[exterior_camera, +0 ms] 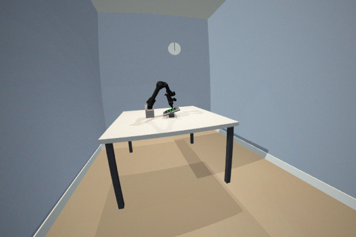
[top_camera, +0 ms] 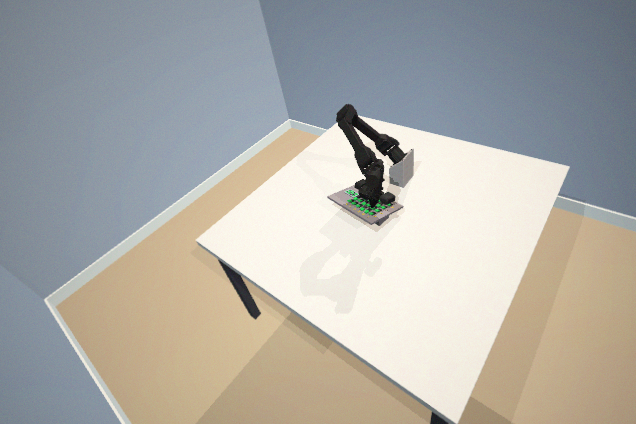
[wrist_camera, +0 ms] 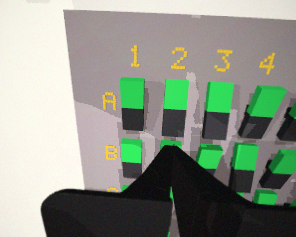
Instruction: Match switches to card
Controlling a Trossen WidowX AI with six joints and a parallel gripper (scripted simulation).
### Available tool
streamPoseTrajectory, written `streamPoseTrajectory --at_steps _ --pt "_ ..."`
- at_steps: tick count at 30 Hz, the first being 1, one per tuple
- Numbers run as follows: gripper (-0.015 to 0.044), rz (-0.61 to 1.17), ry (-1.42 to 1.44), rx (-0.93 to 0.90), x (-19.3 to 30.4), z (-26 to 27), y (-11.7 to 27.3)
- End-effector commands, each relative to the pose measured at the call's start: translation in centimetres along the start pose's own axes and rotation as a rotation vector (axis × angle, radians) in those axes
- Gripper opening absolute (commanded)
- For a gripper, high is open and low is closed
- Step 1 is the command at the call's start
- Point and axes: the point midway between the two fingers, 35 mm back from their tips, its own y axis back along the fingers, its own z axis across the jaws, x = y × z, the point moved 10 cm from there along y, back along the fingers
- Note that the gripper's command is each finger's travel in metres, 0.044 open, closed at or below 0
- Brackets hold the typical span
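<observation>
The switch panel [top_camera: 335,197] [wrist_camera: 95,39] is a tilted grey board on a dark stand, with rows of green and dark grey rocker switches. The wrist view shows switches A1 [wrist_camera: 132,93], A2 [wrist_camera: 176,94], A3 [wrist_camera: 219,97] and A4 [wrist_camera: 268,101] in full. My gripper [top_camera: 373,204] [exterior_camera: 172,107] [wrist_camera: 169,151] is shut and empty, its tips over switch B2, of which only a green strip shows. B1 [wrist_camera: 131,151] and B3 [wrist_camera: 209,158] stand either side. The fingers hide most of row C. The card [top_camera: 351,192] is tiny in the top view; its squares cannot be read.
The panel stands on the white table [top_camera: 437,264] [exterior_camera: 137,132] in front of the arm's grey base [exterior_camera: 149,113]. The arm [top_camera: 354,141] [exterior_camera: 155,93] arches over from the base to the panel. Yellow column numbers and row letters border the switches.
</observation>
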Motion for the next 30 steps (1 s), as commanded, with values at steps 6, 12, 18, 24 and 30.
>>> streamPoseTrajectory --at_steps 6,12,18,24,30 --pt "0.0000 0.003 0.010 0.008 0.2 0.0 -0.3" --pt "0.0000 0.003 0.010 0.008 0.2 0.0 -0.4" --pt "0.0000 0.003 0.010 0.008 0.2 0.0 -0.5" --pt "0.0000 -0.017 0.009 0.003 0.5 0.2 5.1" --pt "0.0000 -0.022 0.011 0.005 0.7 0.1 6.2"
